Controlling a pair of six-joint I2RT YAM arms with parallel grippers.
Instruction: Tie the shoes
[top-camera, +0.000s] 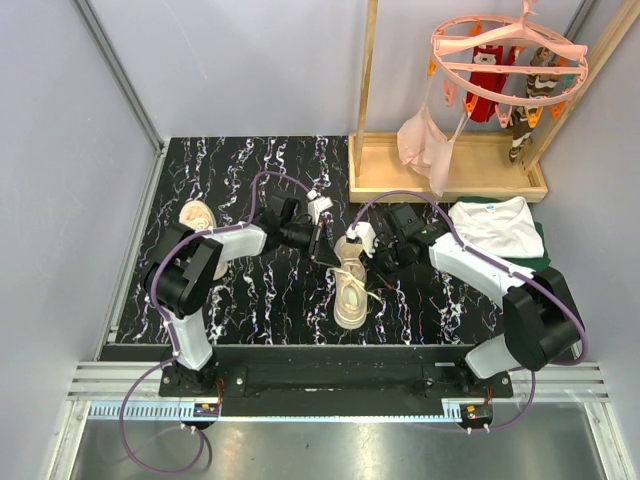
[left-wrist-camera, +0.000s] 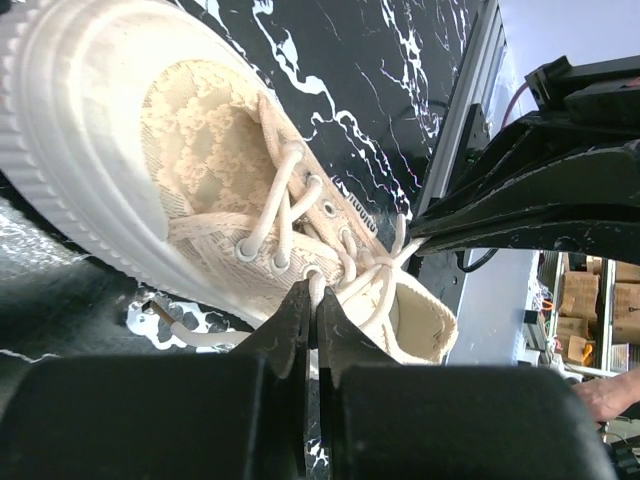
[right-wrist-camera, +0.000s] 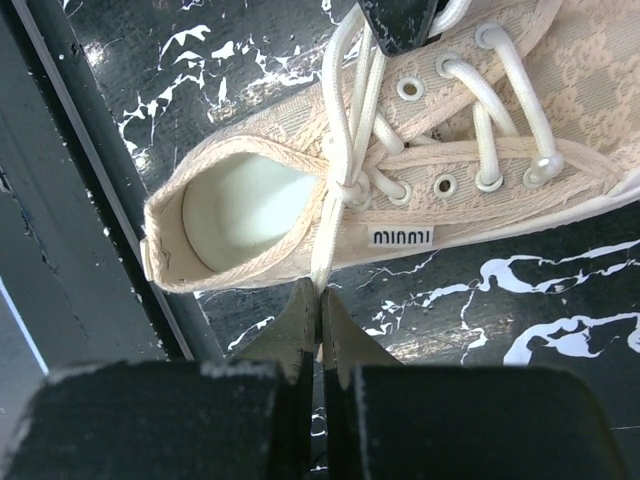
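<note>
Centre shoe (top-camera: 349, 290) lies sole-down on the black marbled bench (top-camera: 250, 290). Its heel faces the bench's near edge and its toe points away. In the right wrist view the bench's dark edge runs just beside the heel, so you have little room on that side.

Your left fingers (left-wrist-camera: 306, 305) are clenched on a strand of the white lace (left-wrist-camera: 345, 262) just beside the shoe's upper eyelets, with the strand pinched between the tips. Your right fingers (right-wrist-camera: 318, 300) are clamped too, on the other strand. It drops from where the strands cross at the shoe's collar, over the side, into the tips. One set sits left of the shoe and the other right of it, both close in, so it is crowded there.

Second shoe (top-camera: 198, 217) lies well apart to the left of the centre shoe, partly hidden behind the left arm (top-camera: 190, 270) and near the bench's left edge. Bare bench lies between the two shoes and beyond the centre shoe's toe.

Right of the centre shoe, past the right arm (top-camera: 500, 275), lies a white cloth (top-camera: 495, 225). Farther back on that side stands a wooden rack (top-camera: 450, 175), with a pink hanger ring (top-camera: 505, 50) above it.
</note>
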